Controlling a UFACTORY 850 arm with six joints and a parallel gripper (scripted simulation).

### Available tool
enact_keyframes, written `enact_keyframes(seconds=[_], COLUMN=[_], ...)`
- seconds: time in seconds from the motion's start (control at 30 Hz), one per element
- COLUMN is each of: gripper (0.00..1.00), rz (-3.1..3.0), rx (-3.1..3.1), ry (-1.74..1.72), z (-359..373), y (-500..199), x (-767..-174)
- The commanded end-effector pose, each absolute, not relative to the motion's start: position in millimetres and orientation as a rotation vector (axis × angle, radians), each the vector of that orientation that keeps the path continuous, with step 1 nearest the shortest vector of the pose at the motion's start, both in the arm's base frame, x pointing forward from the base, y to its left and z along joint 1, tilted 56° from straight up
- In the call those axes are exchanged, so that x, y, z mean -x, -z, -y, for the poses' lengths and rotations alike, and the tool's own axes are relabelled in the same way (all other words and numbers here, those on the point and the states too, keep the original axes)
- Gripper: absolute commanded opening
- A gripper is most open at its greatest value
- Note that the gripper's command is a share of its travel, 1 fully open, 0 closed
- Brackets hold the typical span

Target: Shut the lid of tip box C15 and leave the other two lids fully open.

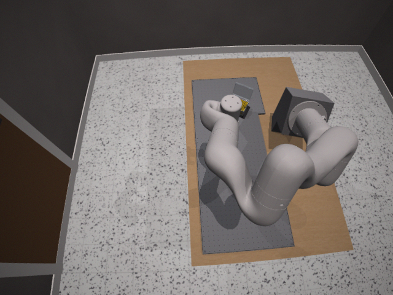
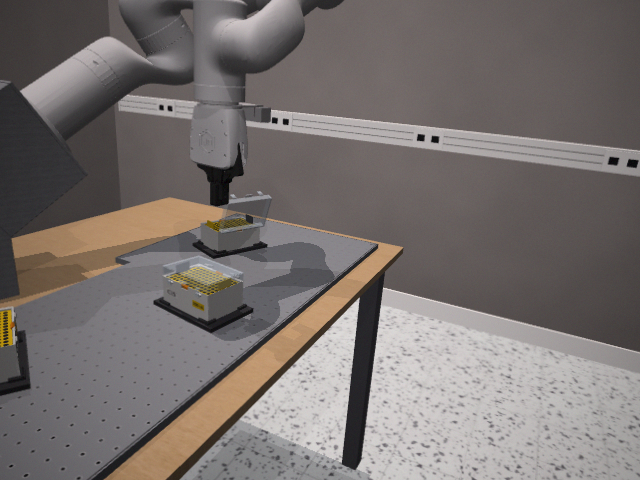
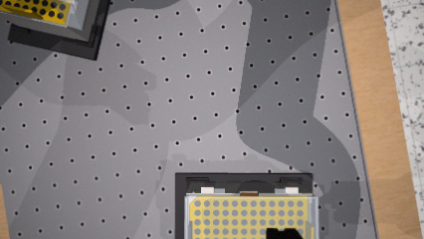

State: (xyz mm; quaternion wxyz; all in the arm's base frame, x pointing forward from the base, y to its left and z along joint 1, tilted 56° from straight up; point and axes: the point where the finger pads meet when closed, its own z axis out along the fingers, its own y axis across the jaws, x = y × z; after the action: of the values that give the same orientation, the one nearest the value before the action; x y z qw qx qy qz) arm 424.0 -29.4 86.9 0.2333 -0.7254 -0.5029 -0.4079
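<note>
My gripper (image 2: 219,200) (image 3: 284,233) is shut and empty. It hangs high above the middle tip box. The far tip box's clear lid (image 2: 252,209) (image 1: 242,91) stands raised and tilted, about half open. The middle tip box (image 2: 203,290) (image 3: 42,11) sits on its black holder plate (image 2: 227,317) with its clear lid down. A third tip box (image 2: 6,338) shows only partly at the left edge. I cannot read any sticker.
The boxes stand on a grey perforated board (image 2: 103,372) (image 3: 189,100) on a wooden table (image 2: 289,330). The arm's dark base block (image 1: 303,109) stands at the table's side. In the overhead view the arm hides all but the far box.
</note>
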Motion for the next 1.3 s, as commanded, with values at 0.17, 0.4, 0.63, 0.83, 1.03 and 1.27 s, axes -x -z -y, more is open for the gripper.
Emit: enact_keyframes(seconds=[0.17,0.4,0.63,0.83,1.03,1.27], gripper=[0.0,0.0,0.0,0.0,0.0,0.0], rz=[1.381,1.381,1.381,1.381,1.381,1.381], rx=[1.993,1.993,1.993,1.993,1.993,1.993], ry=[1.121,1.121,1.121,1.121,1.121,1.121], z=[29.9,28.3,26.1,23.4,20.8,18.6], y=[-87.0,-76.7,-63.7,-48.1,-32.4,-19.4], x=[-424.3,-425.9,-427.8,-430.1,-432.4,-434.4])
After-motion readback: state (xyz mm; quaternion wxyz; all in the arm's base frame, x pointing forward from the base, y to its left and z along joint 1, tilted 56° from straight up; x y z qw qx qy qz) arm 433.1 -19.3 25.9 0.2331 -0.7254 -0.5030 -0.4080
